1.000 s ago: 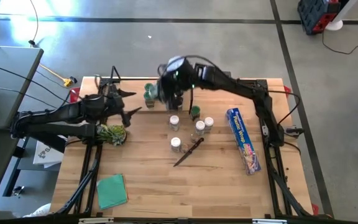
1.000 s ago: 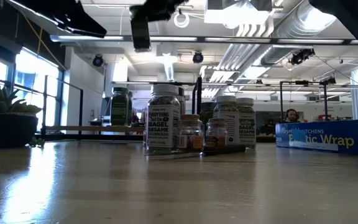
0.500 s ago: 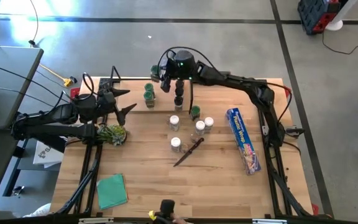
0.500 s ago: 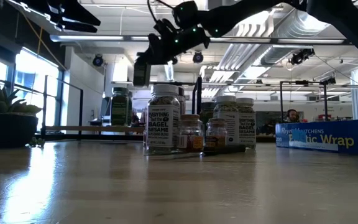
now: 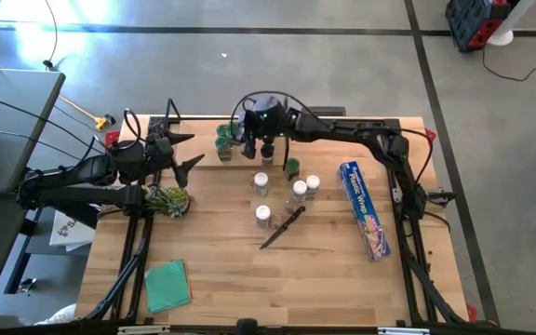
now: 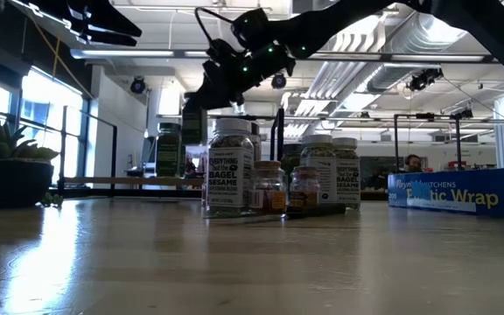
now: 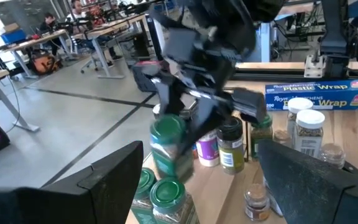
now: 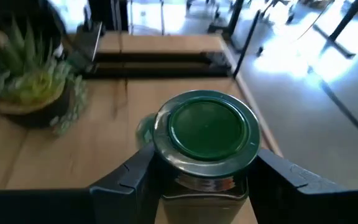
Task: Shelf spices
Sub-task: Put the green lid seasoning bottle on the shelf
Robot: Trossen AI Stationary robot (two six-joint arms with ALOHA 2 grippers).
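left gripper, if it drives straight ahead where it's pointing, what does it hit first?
Probably the green-capped jar held in the right gripper, directly between the open left gripper's fingers in its wrist view. Two more green-capped jars on the shelf sit nearer but lower; depth is unclear.

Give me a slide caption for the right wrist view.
Right gripper holding a green-capped spice jar above the wooden table, potted plant beyond.

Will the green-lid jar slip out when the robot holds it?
Probably not: the right gripper has its fingers on both sides of the green-lid jar. Its smooth sides might slide a little. It looks hard, not squishy.
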